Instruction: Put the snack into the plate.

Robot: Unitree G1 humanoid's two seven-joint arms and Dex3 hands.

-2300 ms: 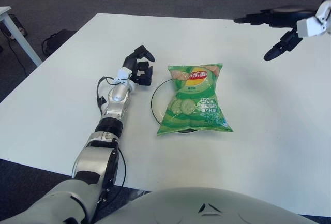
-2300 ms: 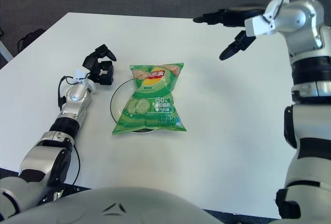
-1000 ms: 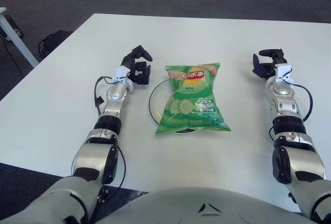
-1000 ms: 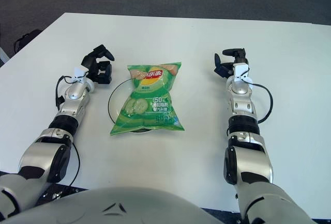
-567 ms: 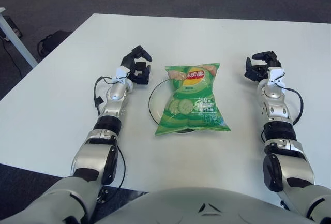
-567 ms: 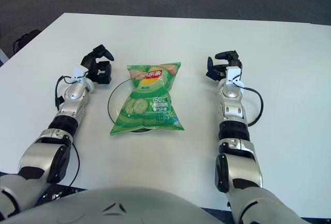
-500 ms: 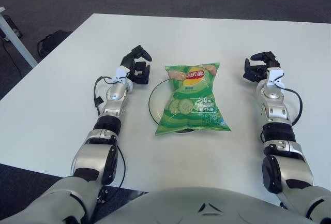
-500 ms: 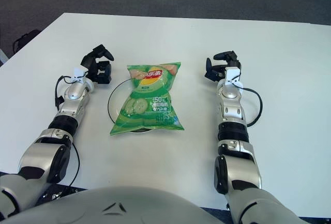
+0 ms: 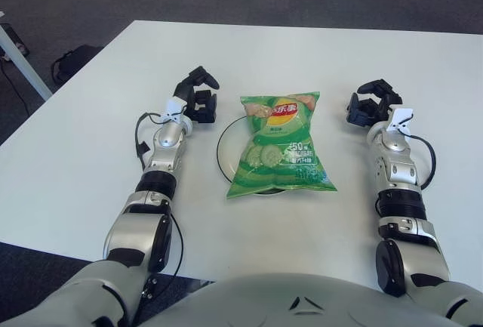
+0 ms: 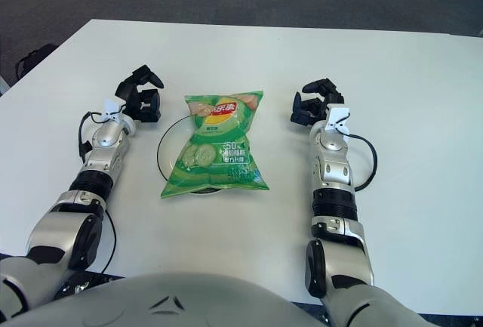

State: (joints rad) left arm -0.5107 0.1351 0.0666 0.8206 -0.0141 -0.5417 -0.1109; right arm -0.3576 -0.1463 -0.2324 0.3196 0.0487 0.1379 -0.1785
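A green chip bag (image 9: 279, 144) lies flat across a white plate with a dark rim (image 9: 223, 149) in the middle of the white table (image 9: 90, 138). The bag covers most of the plate, so only the left rim shows. My left hand (image 9: 198, 97) sits just left of the plate, fingers curled and holding nothing. My right hand (image 9: 371, 103) is down at the table to the right of the bag, a short gap away, fingers curled and holding nothing.
A dark bag (image 9: 72, 61) lies on the grey floor beyond the table's left edge, next to a white table leg (image 9: 23, 61). Black cables loop beside each forearm, such as the right one (image 9: 429, 162).
My right arm came down from high at the far right to the table and slid left toward the bag. The bag, plate and left hand have hardly moved.
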